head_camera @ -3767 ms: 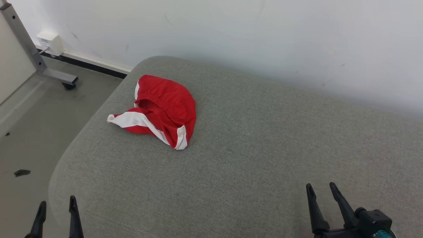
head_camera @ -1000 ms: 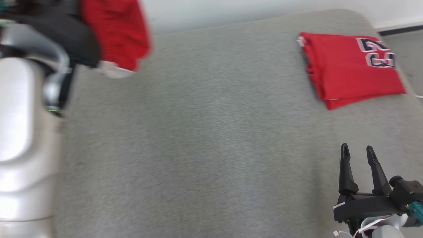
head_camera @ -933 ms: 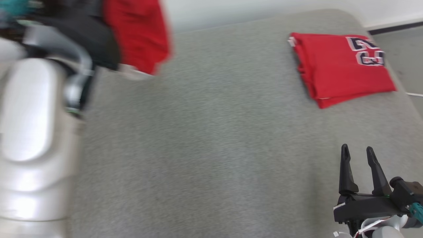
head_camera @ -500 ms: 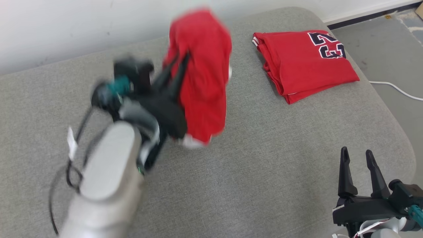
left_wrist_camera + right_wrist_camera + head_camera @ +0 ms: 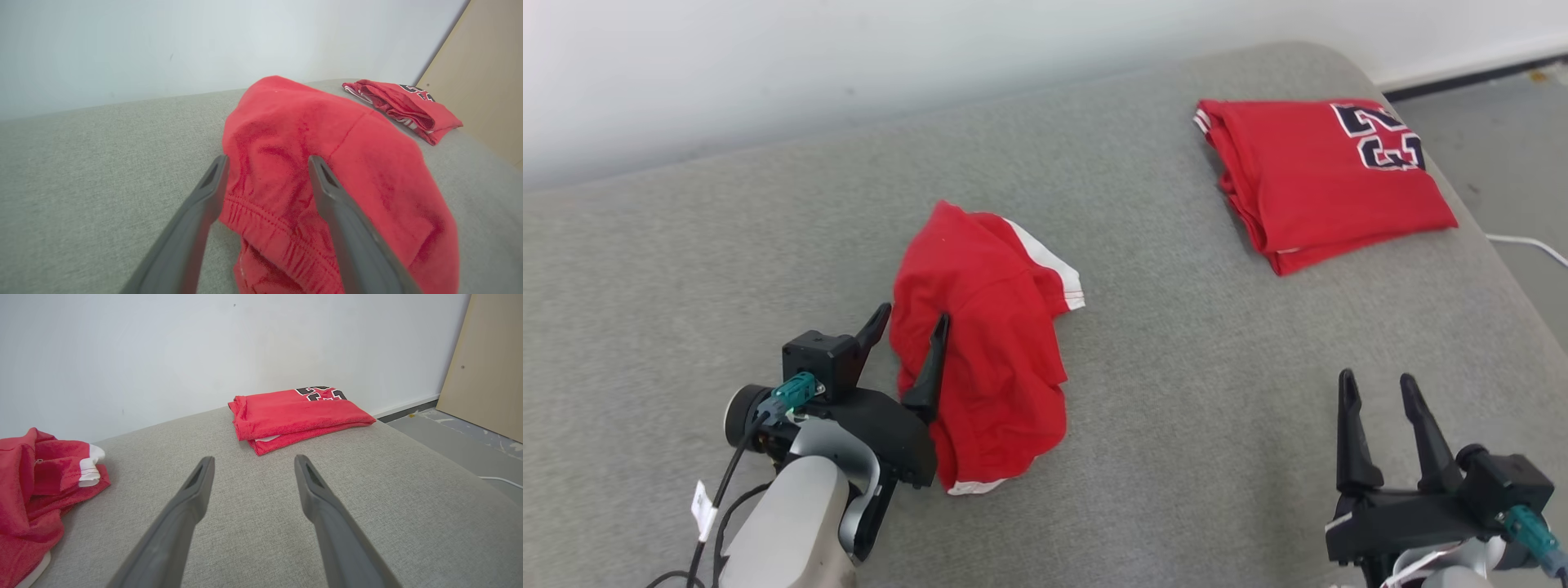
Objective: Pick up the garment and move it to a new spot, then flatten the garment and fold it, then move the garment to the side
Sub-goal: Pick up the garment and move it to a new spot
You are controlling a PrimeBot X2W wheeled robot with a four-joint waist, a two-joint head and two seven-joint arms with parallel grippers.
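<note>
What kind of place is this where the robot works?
Probably a plain indoor workroom or test room, not a lived-in home: a wide grey fabric-covered cushion serves as worktop, it stands against a bare white wall, and the grey hard floor beside it carries a loose white cable.

Part of garment hidden behind left gripper, pale left forearm cut by bottom edge, white cable running off right edge, right gripper wrist cropped.
</note>
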